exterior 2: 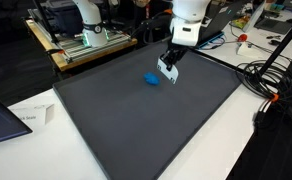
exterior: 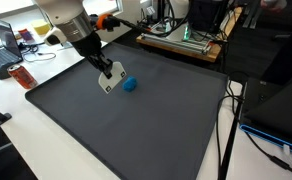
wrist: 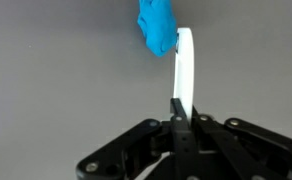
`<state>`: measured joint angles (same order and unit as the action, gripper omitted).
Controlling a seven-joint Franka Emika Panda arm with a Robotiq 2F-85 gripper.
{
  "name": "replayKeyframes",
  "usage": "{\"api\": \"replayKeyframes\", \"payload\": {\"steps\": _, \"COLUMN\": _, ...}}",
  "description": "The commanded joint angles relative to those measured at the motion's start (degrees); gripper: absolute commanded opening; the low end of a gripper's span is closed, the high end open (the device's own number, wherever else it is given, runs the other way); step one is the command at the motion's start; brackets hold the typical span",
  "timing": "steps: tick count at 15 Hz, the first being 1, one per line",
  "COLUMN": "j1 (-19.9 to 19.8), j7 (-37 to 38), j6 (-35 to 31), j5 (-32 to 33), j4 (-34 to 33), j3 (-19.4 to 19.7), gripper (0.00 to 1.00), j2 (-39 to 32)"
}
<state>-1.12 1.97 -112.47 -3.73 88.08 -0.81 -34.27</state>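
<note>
Pincer tight on white strip — blue lump just beside

Small blue soft-looking lump, irregular shape, lying on dark grey worktop, just beside end effector.

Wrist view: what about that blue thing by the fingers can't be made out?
The blue object: its top is cut off by the wrist view's upper edge.
Whether it touches the fingers: the meeting edge is blurred here, but both exterior views show a gap.
What it is: too small or blurred everywhere.
</note>
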Motion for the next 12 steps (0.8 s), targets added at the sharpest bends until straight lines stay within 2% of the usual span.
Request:
{"api": "replayKeyframes", "payload": {"steps": 1, "j1": -4.4, "j7": -9.0, "j6": 2.1, "j5": -5.0, "j4": 0.5, "j3": -1.6, "gripper": 0.01, "j2": 0.3}}
{"api": "replayKeyframes", "payload": {"steps": 6, "j1": -9.9, "j7": -20.2, "j6": -0.5, "j5": -12.3, "j4": 3.3, "j3": -3.1, "gripper": 0.01, "j2": 0.3}}
{"api": "replayKeyframes", "payload": {"steps": 10, "j1": -13.6, "j7": -28.0, "j6": 1.0, "j5": -16.7, "j4": 4.8, "j3": -3.6, "gripper": 0.01, "j2": -0.6}}
{"api": "replayKeyframes", "payload": {"steps": 11, "j1": -11.4, "j7": -24.5, "j6": 0.9, "j5": -13.9, "j4": 3.5, "j3": -2.2, "gripper": 0.04, "j2": -0.8}}
{"api": "replayKeyframes", "payload": {"steps": 12, "j1": -12.1, "j7": -25.8, "j6": 0.9, "j5": -14.6, "j4": 3.7, "j3": -2.3, "gripper": 0.04, "j2": -1.1}}
